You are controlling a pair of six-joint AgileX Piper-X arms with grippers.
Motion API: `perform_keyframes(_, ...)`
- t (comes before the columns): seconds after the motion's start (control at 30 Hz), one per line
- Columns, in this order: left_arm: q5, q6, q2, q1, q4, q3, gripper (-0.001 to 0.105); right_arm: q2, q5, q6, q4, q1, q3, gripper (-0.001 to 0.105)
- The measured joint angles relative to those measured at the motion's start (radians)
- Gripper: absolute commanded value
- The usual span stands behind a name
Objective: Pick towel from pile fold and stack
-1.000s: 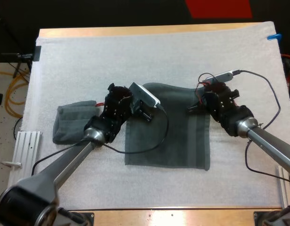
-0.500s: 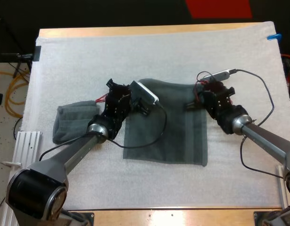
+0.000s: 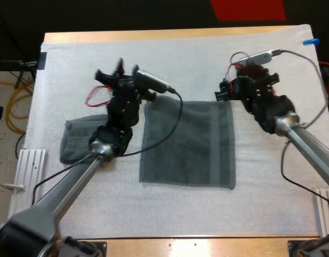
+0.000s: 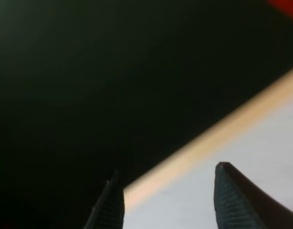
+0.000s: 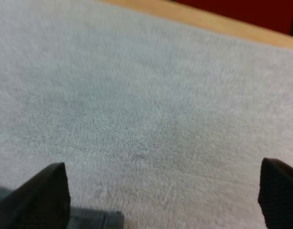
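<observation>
A dark grey-green towel [image 3: 186,142] lies spread flat in the middle of the white mat [image 3: 207,59]. A second towel [image 3: 78,140] sits folded at the left, partly under my left arm. My left gripper [image 3: 112,72] is raised beyond the flat towel's far left corner, tilted toward the table's far edge. Its fingers [image 4: 227,191] stand apart with nothing between them. My right gripper [image 3: 224,92] hovers at the towel's far right corner, open wide over bare mat, its fingers [image 5: 53,191] clear of the towel's corner [image 5: 91,220].
The table's wooden far edge [image 4: 208,143] runs past my left gripper [image 4: 167,183], with dark space beyond. White mat lies beyond my right gripper [image 5: 165,191]. Metal brackets [image 3: 25,163] stand at the mat's left side.
Both grippers have opened and let go of the towel's far edge, then risen and moved away toward the far side. The towel now lies flat with a far edge that bulges near its left corner.
</observation>
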Motion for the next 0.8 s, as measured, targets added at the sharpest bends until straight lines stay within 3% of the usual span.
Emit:
perform_keyframes(0.1,-0.048,0.023,-0.103,0.0,0.037,-0.002,0.044,-0.089,-0.021,0.042,0.082,0.0,0.0,0.078)
perform_keyframes(0.27,-0.061,0.019,-0.277,0.0,0.157,-0.002,0.044,-0.248,-0.066,0.122,0.23,0.0,0.0,0.078)
perform_keyframes(0.47,-0.037,-0.079,-0.48,0.0,0.349,-0.002,0.044,-0.419,-0.095,0.172,0.383,0.0,0.0,0.078)
perform_keyframes(0.57,0.073,-0.166,-0.589,0.0,0.499,-0.002,0.044,-0.489,-0.1,0.191,0.471,0.0,0.0,0.078)
perform_keyframes(0.8,0.449,-0.376,-0.766,0.0,0.886,-0.002,0.044,-0.631,-0.176,0.258,0.657,0.0,0.0,0.078)
